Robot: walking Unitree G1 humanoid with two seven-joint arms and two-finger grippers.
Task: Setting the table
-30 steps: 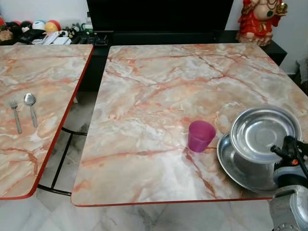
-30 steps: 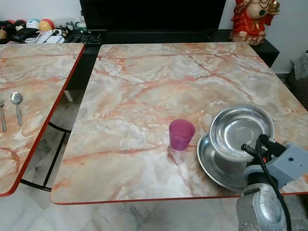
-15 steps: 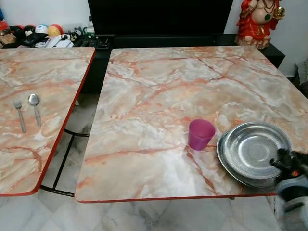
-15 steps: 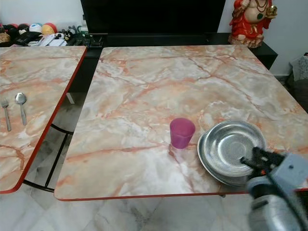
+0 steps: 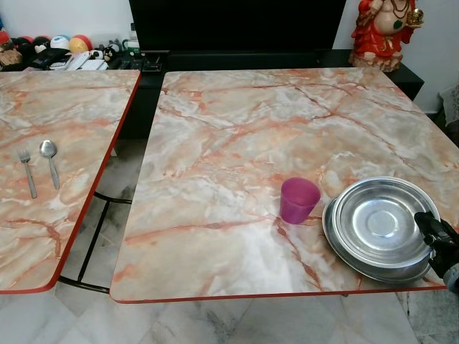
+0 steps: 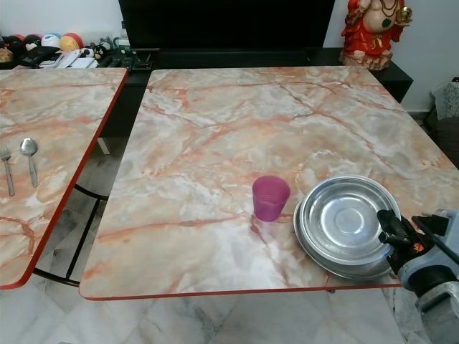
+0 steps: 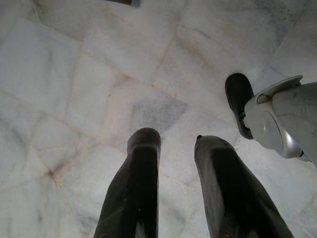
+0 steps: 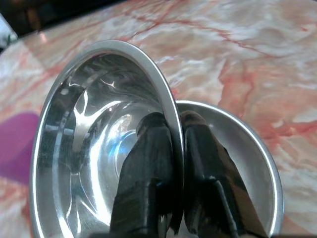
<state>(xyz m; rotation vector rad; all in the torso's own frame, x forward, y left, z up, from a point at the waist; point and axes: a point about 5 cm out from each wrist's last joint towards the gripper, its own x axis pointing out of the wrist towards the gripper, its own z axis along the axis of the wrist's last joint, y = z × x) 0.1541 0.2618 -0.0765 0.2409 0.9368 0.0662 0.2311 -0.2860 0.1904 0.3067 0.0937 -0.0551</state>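
- Two marble-patterned tables with red edging stand side by side on a pale marble floor (image 7: pixel 99 74), with a gap between them where a black metal frame (image 5: pixel 93 236) shows.
- Along the far wall runs a dark cabinet (image 5: pixel 237 29) with a red figurine (image 5: pixel 387 32) at its right end and a clutter of small colourful items (image 5: pixel 57 50) at its left end.
- On the right table (image 5: pixel 237 143), near its front right corner, two steel plates are stacked: my upper steel plate (image 6: pixel 349 218) is held above the lower steel plate (image 6: pixel 308 247) and overlaps it toward the right.
- My right gripper (image 8: pixel 171 148) pinches the rim of the upper steel plate at its right side, one black finger inside the dish and the other outside, pressed tight on the metal.
- In the right wrist view the held plate looks tilted up off the lower one, though from my head camera it appears nearly flat on it; I cannot tell how far it is lifted.
- A purple cup (image 5: pixel 299 201) stands upright just left of the stack, close to it but apart.
- On the left table (image 5: pixel 64 107), a fork (image 5: pixel 27 172) and a spoon (image 5: pixel 49 162) lie side by side, fork to the left, well apart from the plates.
- My left gripper (image 7: pixel 171 144) hangs idle over the floor, its two fingers spread with a gap between them and holding nothing; part of my silver leg and a dark foot (image 7: pixel 240 99) show nearby.
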